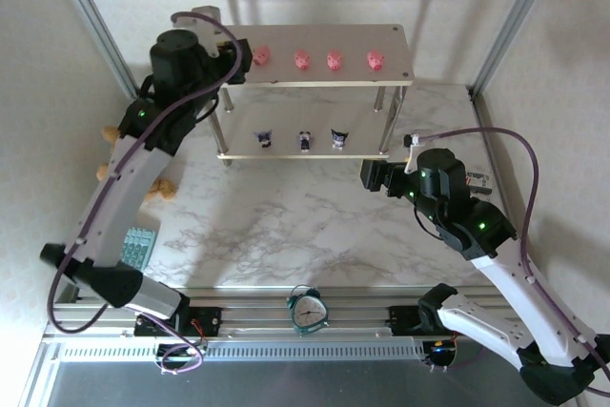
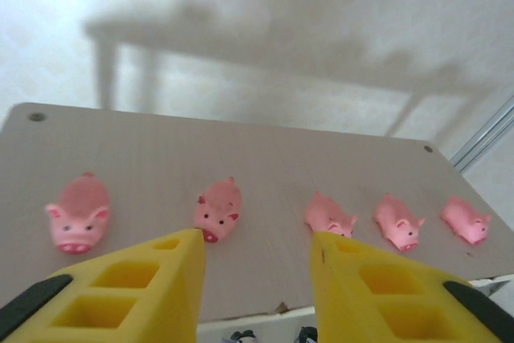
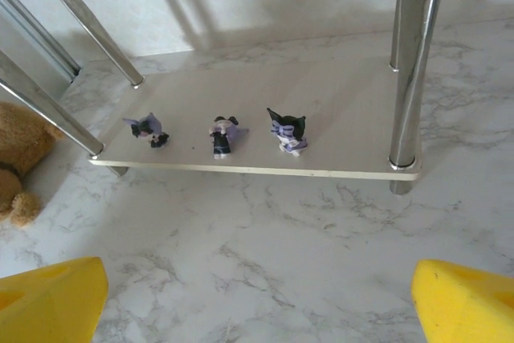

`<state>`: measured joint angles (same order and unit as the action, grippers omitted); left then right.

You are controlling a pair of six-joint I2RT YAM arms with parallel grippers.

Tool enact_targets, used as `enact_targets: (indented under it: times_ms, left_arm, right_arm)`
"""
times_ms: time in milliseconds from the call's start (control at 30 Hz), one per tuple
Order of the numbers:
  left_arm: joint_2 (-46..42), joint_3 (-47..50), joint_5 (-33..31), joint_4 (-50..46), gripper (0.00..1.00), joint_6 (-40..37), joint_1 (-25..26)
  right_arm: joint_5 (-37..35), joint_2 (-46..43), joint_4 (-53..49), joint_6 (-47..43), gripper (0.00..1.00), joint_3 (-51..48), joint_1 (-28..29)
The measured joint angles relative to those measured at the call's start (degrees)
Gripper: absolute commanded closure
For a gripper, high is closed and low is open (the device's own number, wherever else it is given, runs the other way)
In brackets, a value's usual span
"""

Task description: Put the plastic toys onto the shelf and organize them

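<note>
The shelf (image 1: 391, 40) carries five pink pigs in a row on its top board (image 2: 161, 150): one at the far left (image 2: 78, 216), a second (image 2: 218, 210), a third (image 2: 329, 216) and two more to the right (image 2: 397, 222) (image 2: 466, 221). My left gripper (image 2: 257, 251) hovers open over the board's front edge, its tips just short of the second and third pigs, nothing between them. From above it sits at the board's left end (image 1: 250, 52). Three dark purple-and-white figurines (image 3: 148, 129) (image 3: 222, 134) (image 3: 287, 131) rest on the lower board (image 3: 345, 118). My right gripper (image 3: 257, 303) is open above the table.
A brown teddy bear (image 1: 110, 135) lies left of the shelf, beside its legs (image 3: 20, 158). A teal alarm clock (image 1: 307, 310) stands at the near edge, and a pale keypad (image 1: 138, 247) lies under the left arm. Silver shelf legs (image 3: 409, 70) stand ahead of the right gripper.
</note>
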<state>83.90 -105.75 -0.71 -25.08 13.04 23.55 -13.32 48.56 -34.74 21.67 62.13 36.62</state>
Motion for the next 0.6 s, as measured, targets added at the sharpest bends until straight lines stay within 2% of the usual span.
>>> enact_targets:
  times_ms: [33,200,367,433,600]
  left_arm:
    - [-2.67,3.85,-1.31,3.48,0.60,-0.31,0.00]
    - [-16.98,24.26,-8.41,5.18,0.57,-1.25,0.00]
    - [-29.31,44.61,-14.56,10.34,0.44,-1.55,-0.02]
    - [-34.45,51.87,-16.92,12.02,0.41,-1.51,-0.22]
    - [-41.83,63.65,-20.00,15.80,0.38,-1.38,-1.57]
  right_arm:
    - [-0.83,-0.26,-0.70,-0.11,0.03,0.13,0.00]
    - [-6.88,-2.84,-6.27,-0.70,0.01,0.90,-0.02]
    - [-13.94,-6.54,-13.49,-0.17,0.01,1.03,-0.15]
    - [-15.93,-8.04,-15.37,0.44,0.01,0.28,-0.26]
    - [-19.87,-10.97,-18.36,2.14,0.01,-4.72,-1.11]
